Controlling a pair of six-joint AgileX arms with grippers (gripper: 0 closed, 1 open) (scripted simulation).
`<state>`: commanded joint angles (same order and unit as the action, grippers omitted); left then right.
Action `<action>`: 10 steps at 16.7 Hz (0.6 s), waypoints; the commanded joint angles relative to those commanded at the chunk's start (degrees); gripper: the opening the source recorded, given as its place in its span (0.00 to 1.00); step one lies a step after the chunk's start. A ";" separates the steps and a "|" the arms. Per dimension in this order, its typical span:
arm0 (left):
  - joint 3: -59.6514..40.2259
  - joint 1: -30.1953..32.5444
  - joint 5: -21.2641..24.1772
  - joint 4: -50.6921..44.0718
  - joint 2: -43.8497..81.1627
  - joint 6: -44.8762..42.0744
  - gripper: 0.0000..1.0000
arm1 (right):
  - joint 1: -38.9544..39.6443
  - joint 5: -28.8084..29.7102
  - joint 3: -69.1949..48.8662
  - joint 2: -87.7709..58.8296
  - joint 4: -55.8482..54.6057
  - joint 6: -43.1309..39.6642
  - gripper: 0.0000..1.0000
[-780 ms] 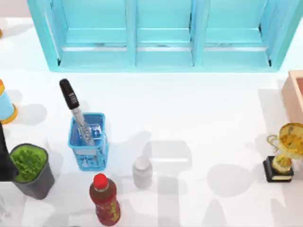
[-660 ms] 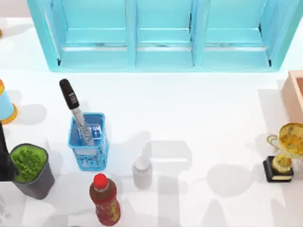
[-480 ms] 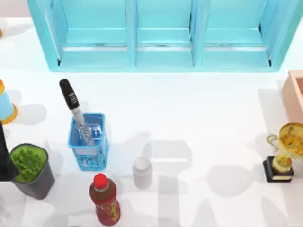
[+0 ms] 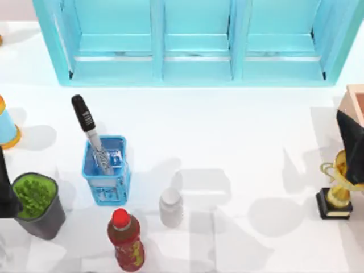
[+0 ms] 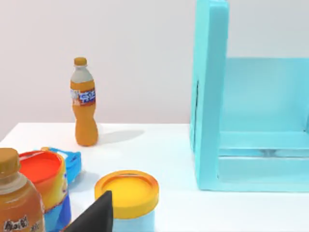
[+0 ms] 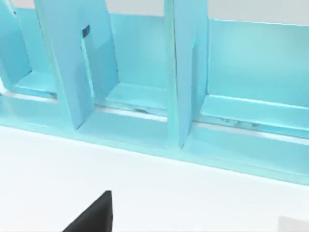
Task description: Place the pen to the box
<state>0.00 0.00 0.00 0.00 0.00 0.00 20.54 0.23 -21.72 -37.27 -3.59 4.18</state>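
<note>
1 pen stands in 1 blue mesh basket at the table's left, long axis tilted, black cap pointing up and leftward (grey barrel down inside). 1 peach box at the right edge. Whether either tool is open cannot be told.
</note>
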 joint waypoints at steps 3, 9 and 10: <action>0.00 0.00 0.00 0.00 0.00 0.00 1.00 | 8.22 0.14 -10.33 -17.22 -2.78 2.67 1.00; 0.00 0.00 0.00 0.00 0.00 0.00 1.00 | 23.26 0.50 -29.31 -48.58 -7.86 7.16 1.00; 0.00 0.00 0.00 0.00 0.00 0.00 1.00 | 25.35 0.60 -31.69 -52.74 -8.31 7.67 1.00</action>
<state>0.00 0.00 0.00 0.00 0.00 0.00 45.89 0.83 -53.41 -90.01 -11.90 11.85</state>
